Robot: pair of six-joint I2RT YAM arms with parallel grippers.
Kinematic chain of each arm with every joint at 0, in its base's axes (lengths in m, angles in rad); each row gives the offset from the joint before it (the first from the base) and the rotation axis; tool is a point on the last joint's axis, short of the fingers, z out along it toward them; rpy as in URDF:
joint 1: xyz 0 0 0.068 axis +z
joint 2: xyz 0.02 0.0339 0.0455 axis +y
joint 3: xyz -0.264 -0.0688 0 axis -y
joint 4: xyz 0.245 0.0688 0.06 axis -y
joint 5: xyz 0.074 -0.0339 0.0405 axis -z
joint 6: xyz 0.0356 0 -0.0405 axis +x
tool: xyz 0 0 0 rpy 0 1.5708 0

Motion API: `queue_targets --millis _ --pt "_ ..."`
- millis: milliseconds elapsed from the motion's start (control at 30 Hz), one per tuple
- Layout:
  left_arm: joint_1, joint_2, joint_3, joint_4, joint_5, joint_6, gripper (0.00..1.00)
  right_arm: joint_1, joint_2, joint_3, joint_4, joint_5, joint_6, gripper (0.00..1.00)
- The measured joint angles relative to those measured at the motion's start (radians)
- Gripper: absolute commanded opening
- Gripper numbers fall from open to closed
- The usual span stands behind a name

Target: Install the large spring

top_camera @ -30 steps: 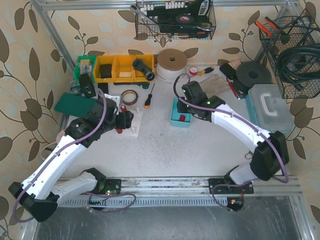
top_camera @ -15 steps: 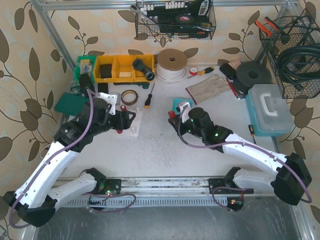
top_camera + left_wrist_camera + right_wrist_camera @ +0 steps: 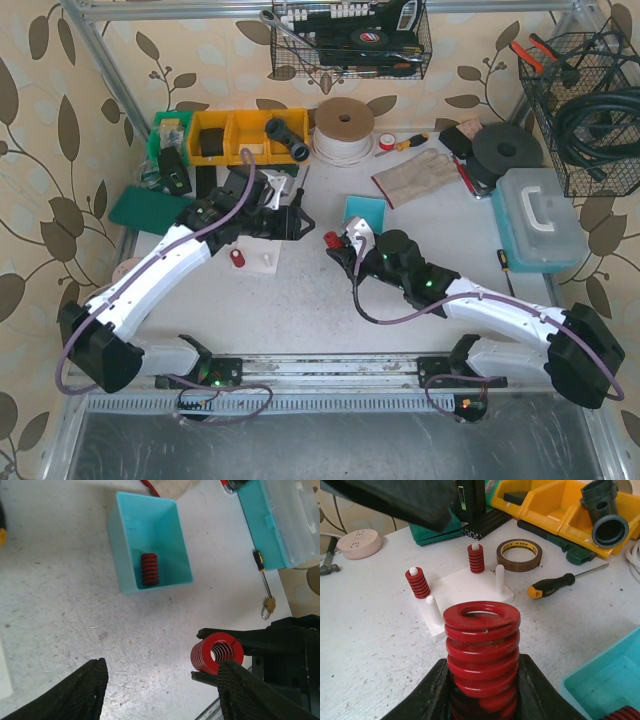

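Note:
My right gripper (image 3: 334, 243) is shut on the large red spring (image 3: 329, 240) and holds it above the table, between the teal bin (image 3: 364, 208) and the white peg base (image 3: 262, 262). In the right wrist view the spring (image 3: 481, 640) stands upright between my fingers (image 3: 425, 700). The base (image 3: 465, 591) lies beyond it, with two small red springs (image 3: 417, 582) on pegs and two bare pegs (image 3: 500, 577). My left gripper (image 3: 299, 221) hovers open and empty (image 3: 160, 685) facing the held spring (image 3: 216, 653).
The teal bin (image 3: 117, 535) holds one small red spring (image 3: 148, 569). A tape roll (image 3: 519, 555) and a screwdriver (image 3: 560, 582) lie behind the base. Yellow bins (image 3: 245, 135) stand at the back left. A teal toolbox (image 3: 540, 215) stands at the right.
My right gripper has come away from the teal bin and moved left with the large spring. My left arm has swung off the peg base, to the right, gripper open.

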Motion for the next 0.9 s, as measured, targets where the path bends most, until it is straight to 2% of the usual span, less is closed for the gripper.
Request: queue_targets --millis 300,467,633,900 --pt "-0.012 0.116 0.001 0.079 0.152 -0.013 0.71 0.0 0.039 -0.005 0.073 -0.009 -0.05 0.01" --pt "-0.019 0.136 0.002 0.114 0.196 -0.015 0.64 0.002 0.055 -0.005 0.093 -0.011 -0.057 0.01" --pt "-0.02 0.154 0.004 0.121 0.211 -0.019 0.62 0.007 0.055 -0.005 0.109 -0.011 -0.062 0.01" --pt "-0.032 0.168 0.005 0.121 0.22 -0.032 0.52 0.018 0.06 -0.007 0.129 -0.017 -0.062 0.0"
